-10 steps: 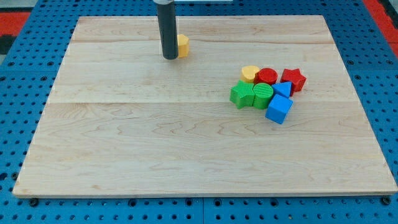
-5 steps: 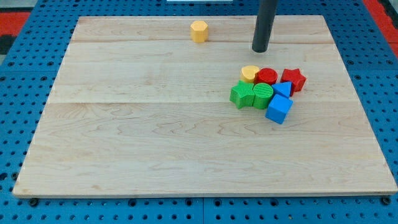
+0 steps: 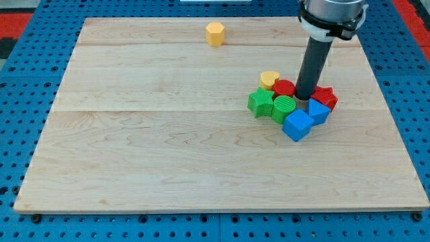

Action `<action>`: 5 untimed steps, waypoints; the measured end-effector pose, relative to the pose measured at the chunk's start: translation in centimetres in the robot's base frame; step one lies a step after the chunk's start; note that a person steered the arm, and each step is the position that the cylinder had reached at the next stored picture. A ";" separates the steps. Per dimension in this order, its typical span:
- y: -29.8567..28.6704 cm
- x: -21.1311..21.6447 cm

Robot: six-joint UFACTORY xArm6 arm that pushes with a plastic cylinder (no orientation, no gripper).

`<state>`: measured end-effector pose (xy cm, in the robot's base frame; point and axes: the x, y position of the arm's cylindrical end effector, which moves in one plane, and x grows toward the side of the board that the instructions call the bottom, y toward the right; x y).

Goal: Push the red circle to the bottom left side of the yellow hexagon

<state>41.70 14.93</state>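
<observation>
The yellow hexagon (image 3: 214, 33) stands alone near the view's top, a little left of centre. The red circle (image 3: 283, 88) sits in a cluster at the right of the board, partly hidden by my rod. My tip (image 3: 304, 99) is down inside the cluster, just right of the red circle and left of the red star (image 3: 328, 97). A yellow block (image 3: 269, 79), its shape unclear, touches the red circle's upper left.
Below the red circle lie a green star-like block (image 3: 260, 103) and a green round block (image 3: 284, 107). A blue cube and a blue triangle sit at the cluster's lower right. The wooden board (image 3: 134, 148) rests on a blue perforated table.
The rod moved from beside the yellow hexagon to the right, then down into the cluster. The hexagon shifted slightly up and right early on. The cluster blocks have been nudged, the blue blocks and red star shifting slightly.
</observation>
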 end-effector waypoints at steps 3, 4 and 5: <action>-3.2 1.1; -4.2 -2.1; -4.2 -5.4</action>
<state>36.26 10.77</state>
